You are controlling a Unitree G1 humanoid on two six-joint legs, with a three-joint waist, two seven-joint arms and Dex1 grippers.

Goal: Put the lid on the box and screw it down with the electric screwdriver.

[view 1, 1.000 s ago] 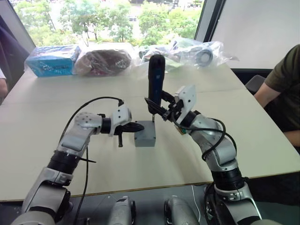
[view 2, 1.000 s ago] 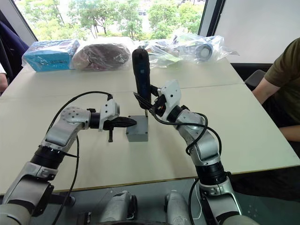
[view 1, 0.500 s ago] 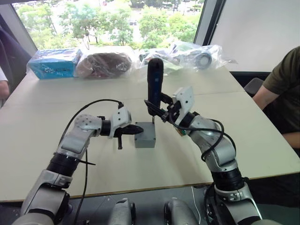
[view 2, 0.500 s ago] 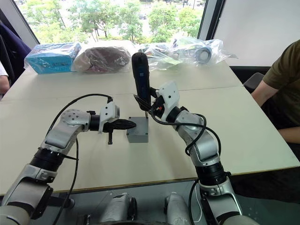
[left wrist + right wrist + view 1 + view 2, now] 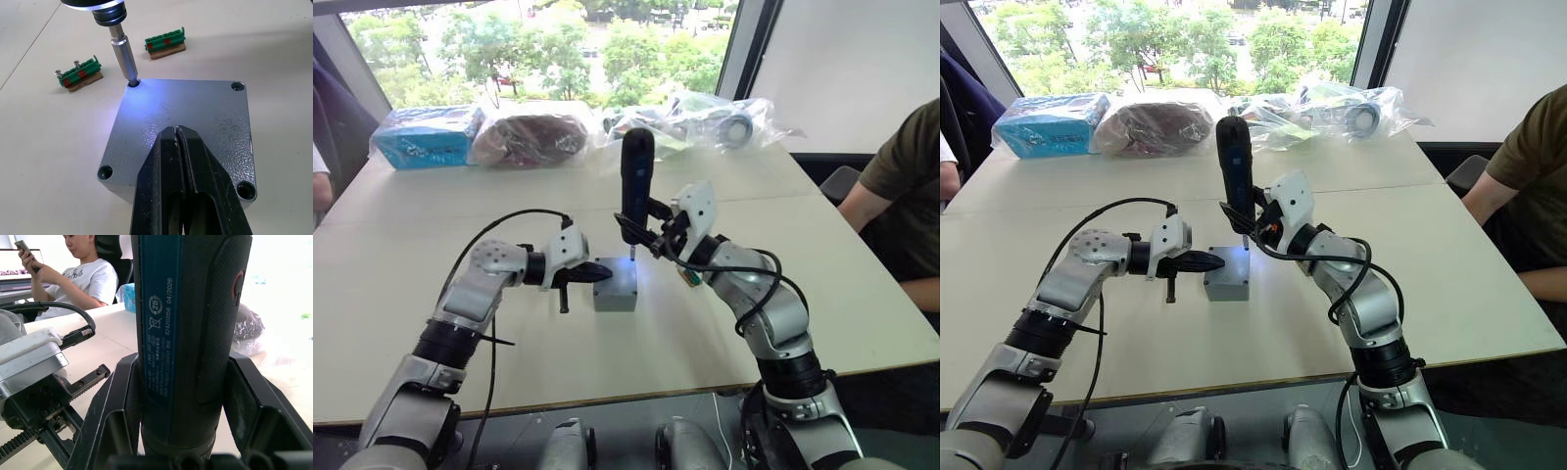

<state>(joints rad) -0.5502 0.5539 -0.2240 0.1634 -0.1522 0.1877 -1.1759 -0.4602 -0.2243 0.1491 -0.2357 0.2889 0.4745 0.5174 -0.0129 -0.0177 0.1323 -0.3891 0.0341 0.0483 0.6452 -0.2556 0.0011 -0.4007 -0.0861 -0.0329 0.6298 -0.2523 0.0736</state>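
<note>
The grey box stands mid-table with the lid lying flat on top of it, screw holes at its corners. My left gripper is shut, and its fingertips rest on the lid's top. My right gripper is shut on the electric screwdriver, which it holds upright. The bit stands in the lid's far corner hole, and the tool's light casts a blue glow on the lid there.
Two small green connector blocks lie on the table to the right of the box. A blue carton and plastic-wrapped items line the table's far edge. A person sits at the right side.
A blue glow now shows on the lid at the bit's tip. Both arms hold about the same place; the camera has shifted slightly.
</note>
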